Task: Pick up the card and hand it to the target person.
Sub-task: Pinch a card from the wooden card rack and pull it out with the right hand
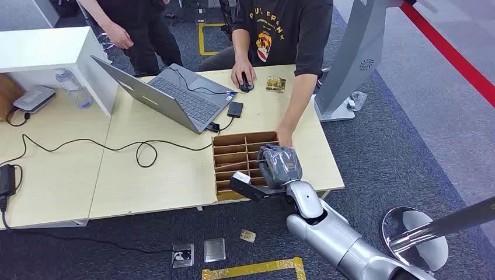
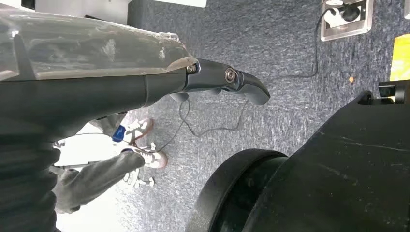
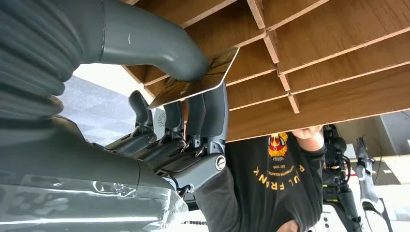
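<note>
My right hand (image 1: 279,166) hangs over the near right part of the wooden divided box (image 1: 233,153) on the table. In the right wrist view this hand (image 3: 159,121) pinches a thin card (image 3: 193,79) between the thick thumb and the darker fingers (image 3: 212,111), just off the box's slats (image 3: 309,53). From the head view the card (image 1: 241,177) shows at most as a thin line at the fingertips above the box. A person in a black printed T-shirt (image 1: 280,29) sits across the table, one hand by the box's far corner (image 1: 284,137). My left hand (image 2: 145,87) hangs beside my body, holding nothing.
An open laptop (image 1: 175,96), a black mouse (image 1: 245,83) under the person's other hand, a second small card (image 1: 275,84) and trailing cables (image 1: 140,149) lie on the table. Another person stands at the far left (image 1: 125,29). A grey stand (image 1: 350,64) rises right of the table.
</note>
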